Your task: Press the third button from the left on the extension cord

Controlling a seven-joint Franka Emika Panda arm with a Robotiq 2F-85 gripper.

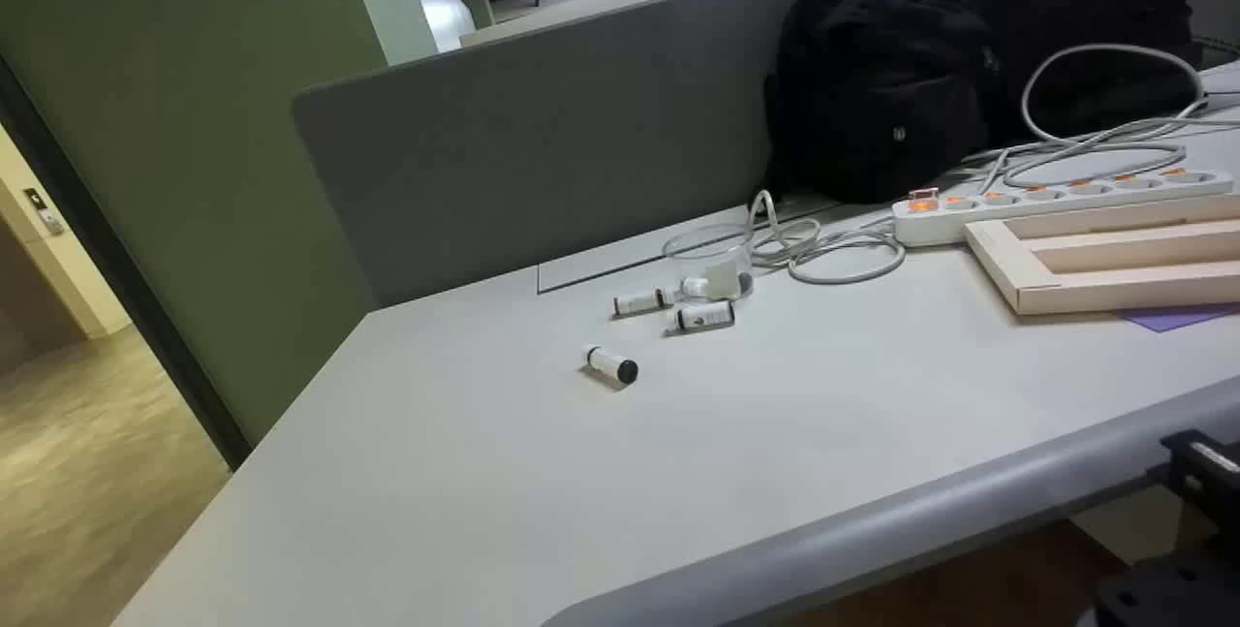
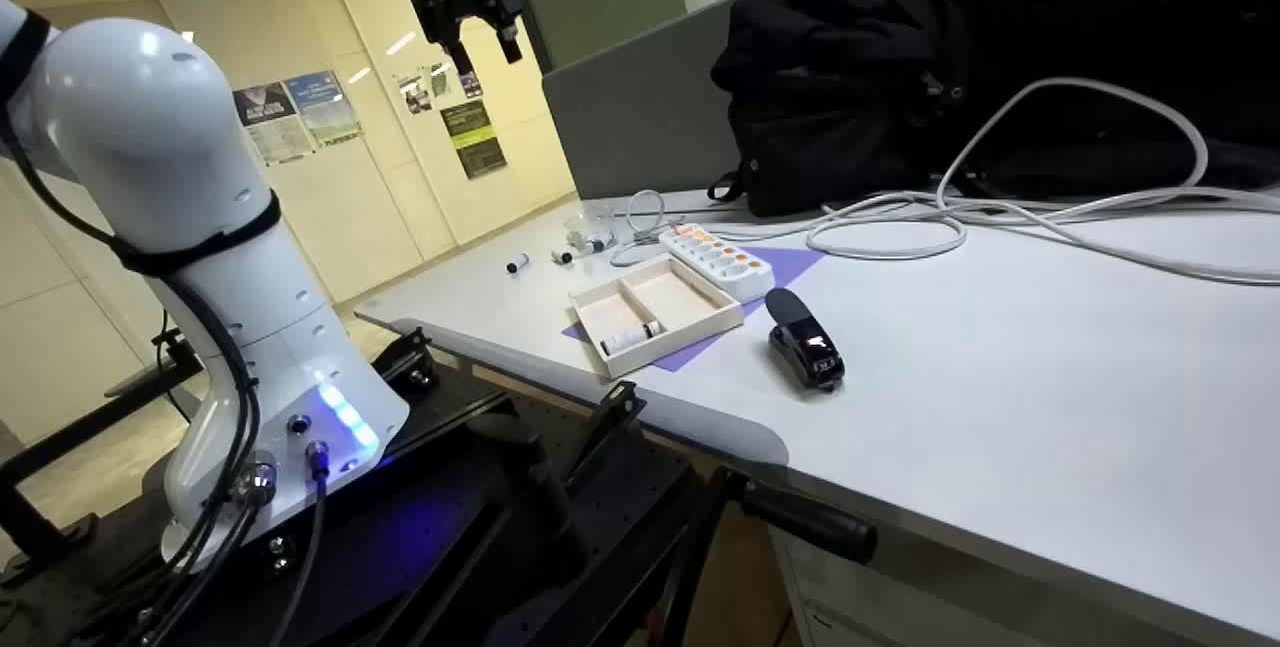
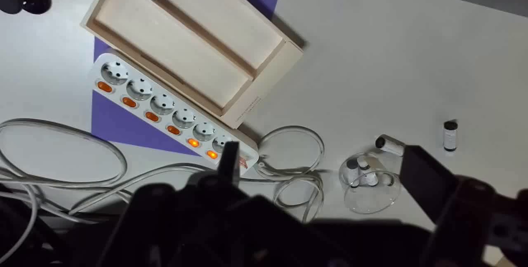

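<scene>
The extension cord lies on the desk, along the side of a wooden tray and partly over a purple sheet. I judge myself to be at the approach: the fingers touch nothing and the press is not yet made. In the wrist view I count six orange buttons along the strip, two glowing brighter than the rest, plus what looks like a switch at the end, partly hidden by a finger. Which end is left depends on where I take my stand, and this camera may be turned around, so I should settle that before choosing the third. My next move then calls for bringing the hand over that button, drawing the fingertips together into a single blunt point, and pressing straight down, gently; off-centre, I could catch a neighbouring button or slide the strip. As for pose, in an exterior view the arm stands beside the desk and the hand hangs high, well clear of the strip, its tips pointing downward with a slight lean. They are set well apart, and I see nothing held between them.
</scene>
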